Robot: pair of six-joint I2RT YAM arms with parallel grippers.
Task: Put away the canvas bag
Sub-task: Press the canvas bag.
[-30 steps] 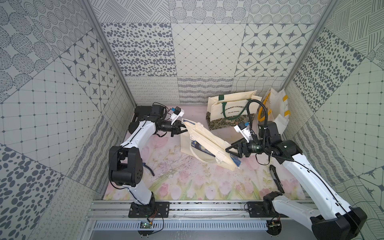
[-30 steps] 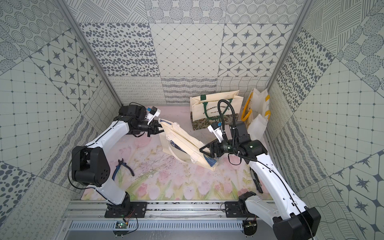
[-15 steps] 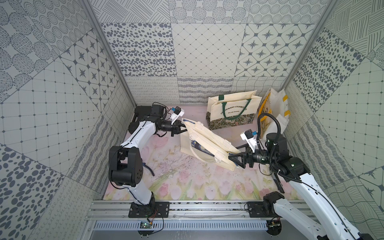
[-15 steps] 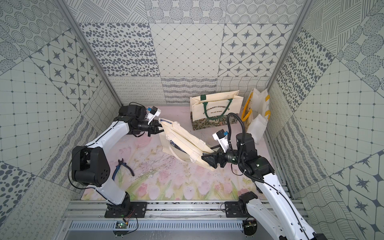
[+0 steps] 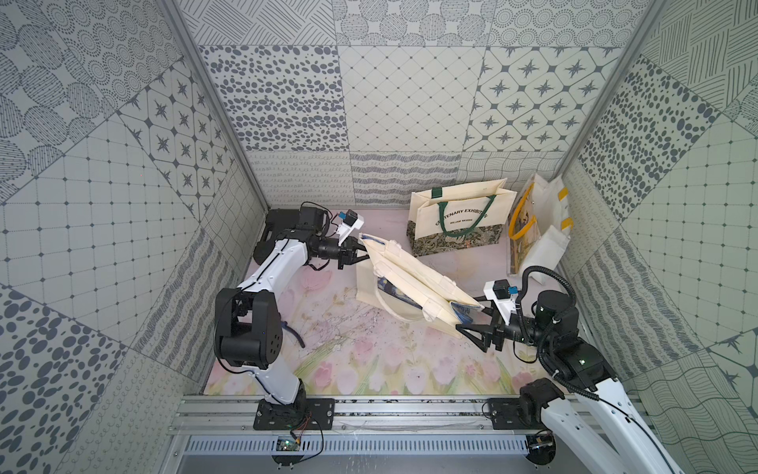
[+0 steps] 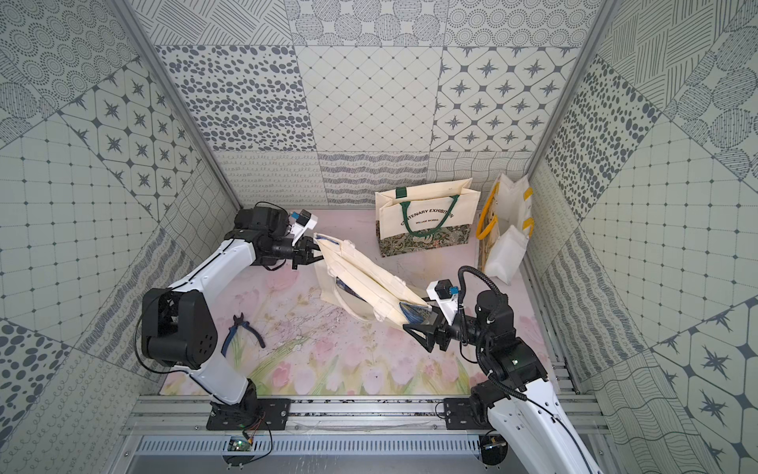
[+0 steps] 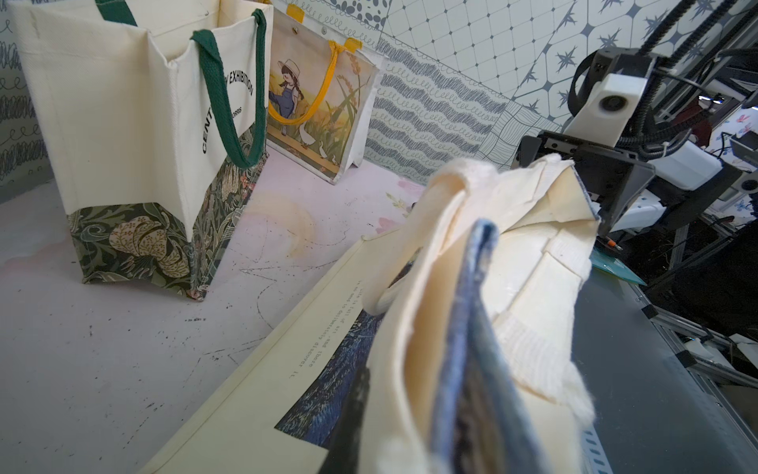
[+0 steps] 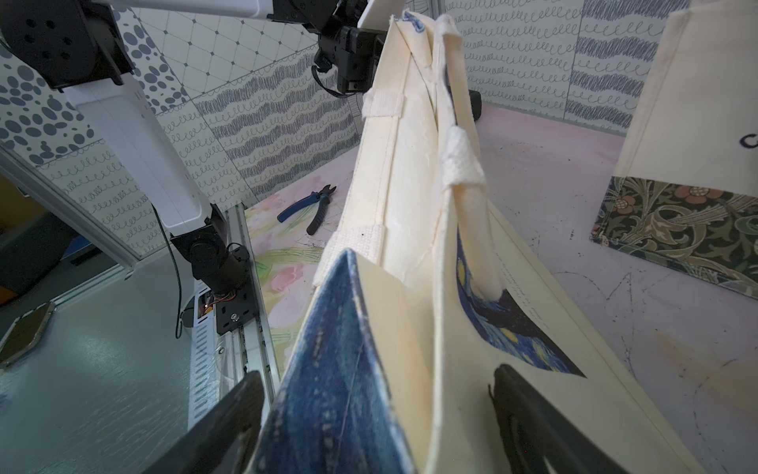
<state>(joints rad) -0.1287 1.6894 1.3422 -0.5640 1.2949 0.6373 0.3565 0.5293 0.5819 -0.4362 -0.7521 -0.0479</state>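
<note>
our right hand (image 5: 471, 318) has backed off and spread apart around one end of the canvas bag (image 5: 406, 283); only our left hand (image 5: 360, 256) clamps the other corner, bag leaning on the worktop (image 5: 328, 361), unstowed.

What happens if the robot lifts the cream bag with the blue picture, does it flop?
Probably it flops: the bag is thin cloth and its handle hangs loose. It seems light, since the left hand holds one end up by a pinched corner. The right hand is open around the other corner, so that end may sag.
</note>
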